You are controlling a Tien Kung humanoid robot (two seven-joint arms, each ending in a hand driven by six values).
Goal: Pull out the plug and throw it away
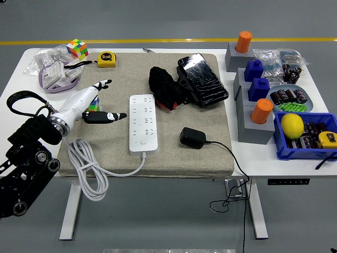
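White strip bare, black plug already out

The plug (192, 137) lies loose on the grey mat (210, 158), just right of the power strip (144, 123), whose sockets look empty (though the view is too coarse to be sure), so the pulling seems done and only the throwing away is left. The left hand (97, 105) hovers over the mat's left side, well apart from the plug, fingers spread and holding nothing. No bin shows.
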